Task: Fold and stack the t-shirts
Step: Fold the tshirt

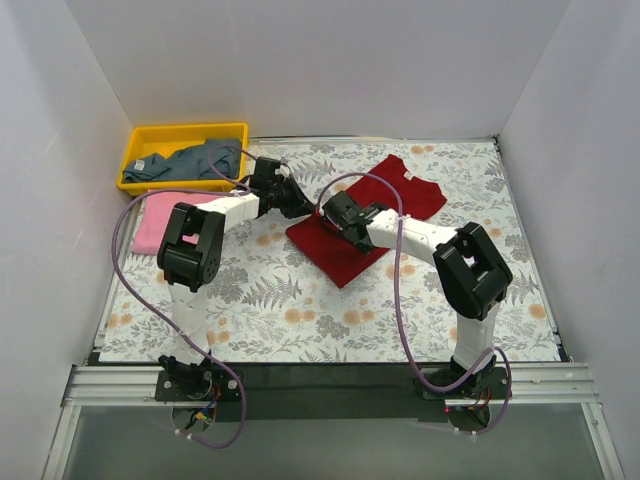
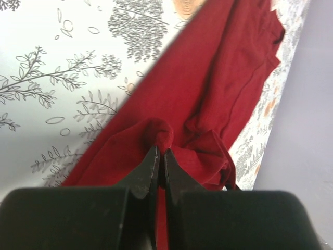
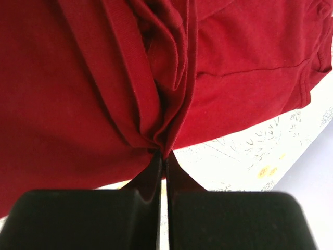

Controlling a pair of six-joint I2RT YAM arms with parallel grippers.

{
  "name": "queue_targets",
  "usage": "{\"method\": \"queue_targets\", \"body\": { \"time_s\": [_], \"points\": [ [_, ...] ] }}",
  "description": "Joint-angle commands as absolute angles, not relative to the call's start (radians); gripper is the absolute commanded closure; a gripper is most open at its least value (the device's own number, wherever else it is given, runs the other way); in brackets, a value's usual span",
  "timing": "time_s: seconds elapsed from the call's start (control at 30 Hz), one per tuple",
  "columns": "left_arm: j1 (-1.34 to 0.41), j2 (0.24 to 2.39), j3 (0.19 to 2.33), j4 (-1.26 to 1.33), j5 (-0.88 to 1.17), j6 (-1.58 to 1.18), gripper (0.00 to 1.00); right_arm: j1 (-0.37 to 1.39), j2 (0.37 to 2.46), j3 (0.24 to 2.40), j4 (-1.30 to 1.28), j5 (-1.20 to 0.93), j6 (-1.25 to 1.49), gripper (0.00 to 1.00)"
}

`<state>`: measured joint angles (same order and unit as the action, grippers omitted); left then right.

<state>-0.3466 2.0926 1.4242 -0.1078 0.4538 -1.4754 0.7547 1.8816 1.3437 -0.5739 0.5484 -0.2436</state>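
The dark red t-shirt (image 1: 405, 190) lies on the far middle of the table (image 1: 300, 310). Its long axis runs on a slant, from a flat, partly doubled slab at the near left up to spread sleeves at the far right. The arms meet the slab at its far-left and near-right edges. The left gripper (image 2: 161, 152) is clamped tight on a small bunched knob of red cloth at the outer edge. The right gripper (image 3: 164, 155), across the shirt from it, is squeezed shut on a gathered fan of pleats at the opposite edge. The cloth lies between the two pinch points and to either side along the slant, and the two grips are about to let go of it. The arms are about equally near, so neither has the advantage. The pink t-shirt (image 1: 150, 222) lies flat well to the left, and the blue-grey t-shirt (image 1: 200, 160) is heaped in the yellow bin (image 1: 180, 131) at the far left.
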Motion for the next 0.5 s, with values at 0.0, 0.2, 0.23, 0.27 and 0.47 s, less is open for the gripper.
{"method": "queue_targets", "body": {
  "time_s": [0.0,0.2,0.23,0.27,0.47],
  "points": [
    [-0.356,2.103,1.453,-0.069,0.431,-1.453,1.0,0.747,1.905,1.328,-0.523,0.6,-0.25,0.98],
    [-0.379,2.114,1.457,-0.041,0.403,-1.405,0.98,0.745,1.921,1.312,-0.506,0.609,-0.239,0.91],
    [-0.379,2.115,1.46,-0.04,0.403,-1.402,0.98,0.746,1.921,1.309,-0.505,0.612,-0.236,0.89],
    [-0.38,2.115,1.46,-0.034,0.405,-1.401,0.96,0.746,1.921,1.307,-0.506,0.612,-0.235,0.89],
    [-0.385,2.063,1.434,-0.015,0.384,-1.385,0.59,0.745,1.873,1.322,-0.508,0.621,-0.204,0.64]
  ]
}}
